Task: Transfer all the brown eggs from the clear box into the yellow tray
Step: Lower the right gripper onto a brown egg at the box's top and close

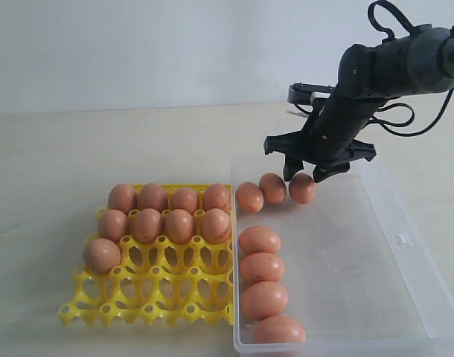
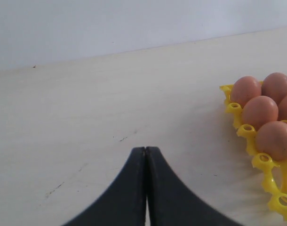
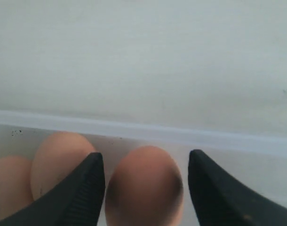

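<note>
The right gripper [image 1: 304, 177] straddles the end brown egg [image 1: 302, 190], jaws wide, holding nothing; closing off-centre could squirt it against its neighbour [image 1: 272, 187].

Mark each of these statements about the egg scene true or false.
1. The yellow tray holds nine brown eggs. True.
2. The clear box is empty. False: seven eggs lie in it.
3. The right gripper is open, straddling one egg in the box. True.
4. The left gripper holds an egg. False: it is shut on nothing, over the table.
</note>
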You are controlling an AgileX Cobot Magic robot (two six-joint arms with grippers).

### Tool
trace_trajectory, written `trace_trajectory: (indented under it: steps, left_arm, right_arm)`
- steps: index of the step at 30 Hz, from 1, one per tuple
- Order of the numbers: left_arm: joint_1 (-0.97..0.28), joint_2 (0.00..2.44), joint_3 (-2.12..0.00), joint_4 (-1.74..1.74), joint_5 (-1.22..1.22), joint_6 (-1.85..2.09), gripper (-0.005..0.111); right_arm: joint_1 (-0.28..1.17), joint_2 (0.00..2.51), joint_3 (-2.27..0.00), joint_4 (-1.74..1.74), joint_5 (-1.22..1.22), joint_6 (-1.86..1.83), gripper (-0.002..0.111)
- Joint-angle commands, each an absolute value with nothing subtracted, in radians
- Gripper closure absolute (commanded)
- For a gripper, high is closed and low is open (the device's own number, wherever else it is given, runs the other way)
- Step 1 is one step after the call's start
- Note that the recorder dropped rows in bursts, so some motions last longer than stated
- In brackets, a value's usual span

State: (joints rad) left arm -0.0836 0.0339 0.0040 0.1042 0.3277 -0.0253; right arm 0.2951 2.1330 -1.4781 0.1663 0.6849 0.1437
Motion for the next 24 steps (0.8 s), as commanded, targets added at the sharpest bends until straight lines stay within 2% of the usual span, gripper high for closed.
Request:
trace_trajectory:
  steps: [1, 10, 12, 15, 17, 24]
  left_arm:
    - [-0.091, 0.036, 0.0, 0.102, 0.316, -0.03, 0.107]
    - [-0.091, 0.036, 0.0, 0.102, 0.316, -0.03, 0.107]
    - [-0.091, 0.036, 0.0, 0.102, 0.316, -0.03, 0.107]
    - [-0.091, 0.036, 0.0, 0.102, 0.316, -0.03, 0.107]
    - [-0.091, 0.036, 0.0, 0.102, 0.316, -0.03, 0.107]
    - [-0.091, 0.036, 0.0, 0.102, 0.316, -0.03, 0.107]
  right_arm:
    - [0.291, 2.154, -1.485, 0.16, 0.674, 0.138, 0.055]
    - [0.291, 2.178, -1.483, 0.148, 0.665, 0.135, 0.057]
    - [0.291, 2.178, -1.483, 0.145, 0.665, 0.132, 0.064]
    - [0.291, 2.178, -1.483, 0.144, 0.665, 0.099, 0.086]
    - [0.291, 2.178, -1.483, 0.14, 0.672, 0.064, 0.106]
    - [0.291, 2.141, -1.483, 0.115, 0.701, 0.044, 0.108]
